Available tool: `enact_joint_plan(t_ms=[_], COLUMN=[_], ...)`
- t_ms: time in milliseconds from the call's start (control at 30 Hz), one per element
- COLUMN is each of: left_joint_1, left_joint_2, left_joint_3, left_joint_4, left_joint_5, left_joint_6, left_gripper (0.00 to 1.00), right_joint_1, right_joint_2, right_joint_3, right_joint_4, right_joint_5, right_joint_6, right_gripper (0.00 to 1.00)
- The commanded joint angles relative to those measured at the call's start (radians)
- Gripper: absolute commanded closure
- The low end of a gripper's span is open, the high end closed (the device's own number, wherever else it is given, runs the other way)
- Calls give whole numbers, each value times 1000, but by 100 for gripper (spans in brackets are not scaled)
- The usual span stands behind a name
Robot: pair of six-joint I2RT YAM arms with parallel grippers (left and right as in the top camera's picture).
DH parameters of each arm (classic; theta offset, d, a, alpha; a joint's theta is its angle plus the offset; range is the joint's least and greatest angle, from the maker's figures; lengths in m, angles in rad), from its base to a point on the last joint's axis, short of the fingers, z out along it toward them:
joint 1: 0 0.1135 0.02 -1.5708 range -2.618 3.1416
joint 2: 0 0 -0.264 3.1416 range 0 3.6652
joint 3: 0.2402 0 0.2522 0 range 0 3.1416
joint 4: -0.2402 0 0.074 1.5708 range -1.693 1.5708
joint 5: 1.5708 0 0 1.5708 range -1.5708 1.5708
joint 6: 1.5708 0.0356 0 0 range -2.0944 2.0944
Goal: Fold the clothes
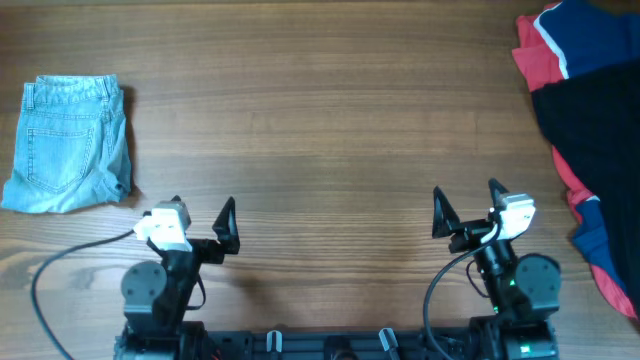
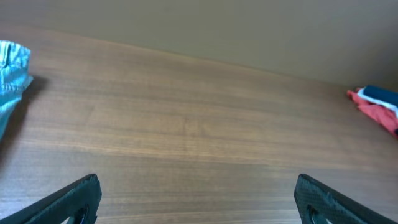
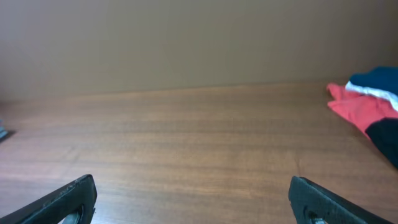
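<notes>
The clothes (image 1: pixel 595 130) are a plain black garment bunched at the table's far right edge, lying over a red and navy piece. A dark strip of them (image 3: pixel 389 140) shows at the right edge of the right wrist view. My left gripper (image 1: pixel 203 205) sits at the near left of the table, open and empty, with bare wood between its fingers (image 2: pixel 198 186). On the near right my right gripper (image 1: pixel 465 192) is also open with nothing in it (image 3: pixel 193 182). Both grippers stand well away from the black garment.
Folded light blue denim shorts (image 1: pixel 70 145) lie at the left, their edge also seen from the left wrist (image 2: pixel 12 74). A red and navy garment with white trim (image 1: pixel 560 45) is heaped at the back right corner (image 3: pixel 360 106) under the black one. A cable (image 1: pixel 70 255) trails near the left arm's base.
</notes>
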Motion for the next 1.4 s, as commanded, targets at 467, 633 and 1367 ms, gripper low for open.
enact_joint_plan(t_ms=[467,633,1367], left_joint_1=[7,7,7], left_joint_2=[611,612,612], left_joint_3=[601,601,601], left_joint_4=[-499,-498,-447], left_joint_5=[167,167,167], left_joint_6=[-20,-20,-20], left_gripper=[0,0,0], right_joint_1=[2,-35,-351], right_joint_2=[943,1099,1847], right_joint_3=[832,832,832], right_joint_4=[-532,-347,447], right_joint_5=[17,368,482], right_joint_6=[-74,69,-139], right_gripper=[0,0,18])
